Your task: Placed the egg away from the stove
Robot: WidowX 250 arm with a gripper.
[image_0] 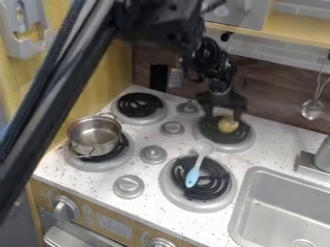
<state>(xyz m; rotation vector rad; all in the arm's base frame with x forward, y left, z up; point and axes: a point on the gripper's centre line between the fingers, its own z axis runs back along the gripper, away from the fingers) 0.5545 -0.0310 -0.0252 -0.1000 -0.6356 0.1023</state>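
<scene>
The gripper (223,115) hangs over the back right burner (243,141), its two fingers spread apart and pointing down. A yellowish egg (227,125) lies on that burner's black coil, just below the fingertips and nearer to the right one. I see no grip on it; whether a finger touches it, I cannot tell.
A metal pot (95,135) stands on the front left burner. A spoon with a blue handle (193,176) lies over the front right burner, its pale bowl toward the back. The sink (283,202) is at the right, with a faucet (322,157) behind it. Utensils hang along the back wall.
</scene>
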